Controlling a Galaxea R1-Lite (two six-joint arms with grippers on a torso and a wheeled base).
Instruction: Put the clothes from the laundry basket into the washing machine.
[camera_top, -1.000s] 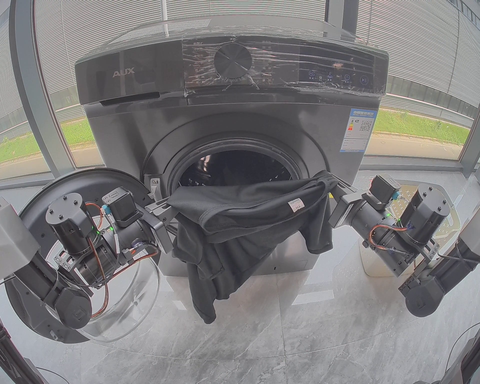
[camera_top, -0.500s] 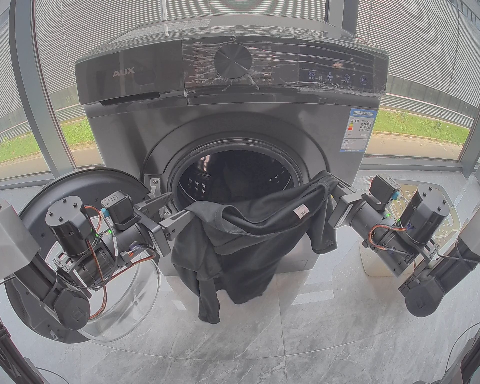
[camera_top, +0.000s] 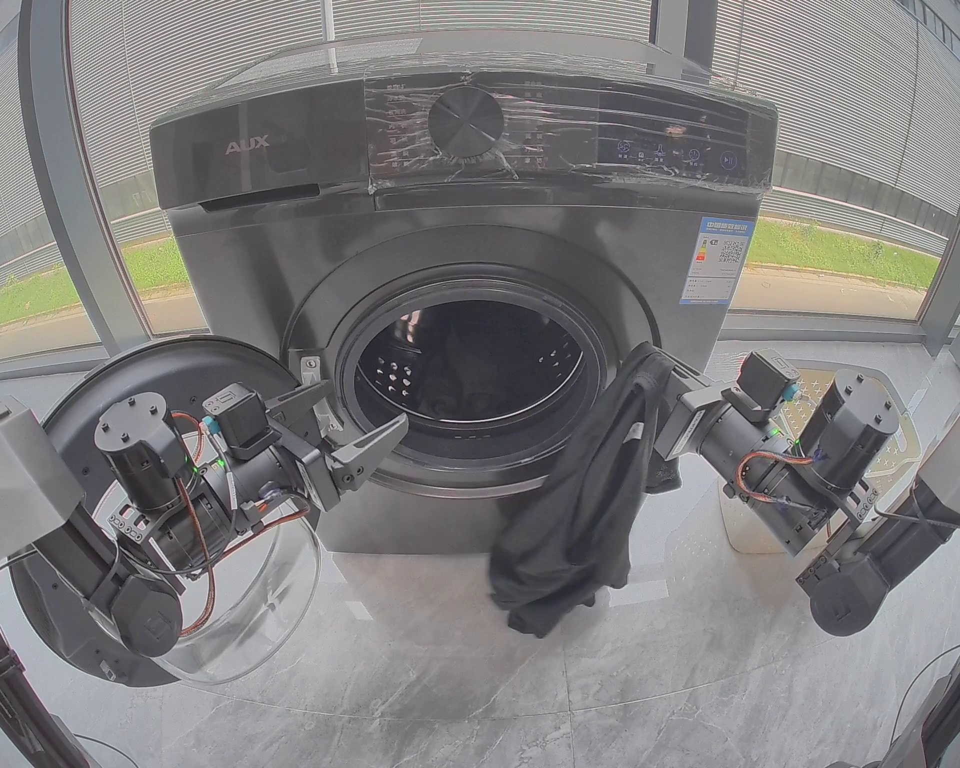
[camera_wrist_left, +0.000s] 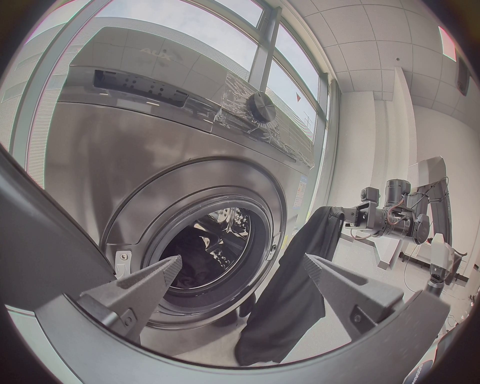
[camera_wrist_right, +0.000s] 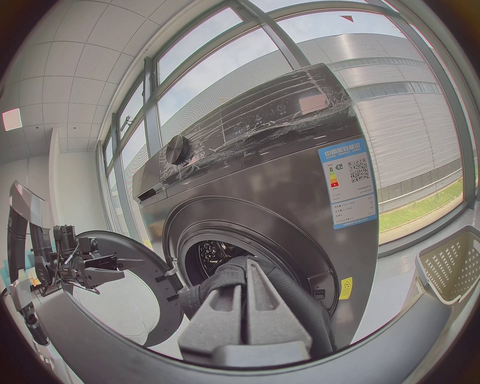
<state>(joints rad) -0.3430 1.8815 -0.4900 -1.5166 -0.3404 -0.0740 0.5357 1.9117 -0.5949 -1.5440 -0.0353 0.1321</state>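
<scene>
One black garment (camera_top: 575, 520), clamped at its upper edge between the fingers of the right end effector (camera_top: 655, 375). Hangs just right of the washer (camera_top: 460, 230) mouth, outside the drum, lower end near the floor. Left end effector (camera_top: 365, 412) at the mouth's left side, fingers apart, gripping nothing, well apart from the garment. More dark cloth (camera_top: 470, 375) inside the drum.
</scene>
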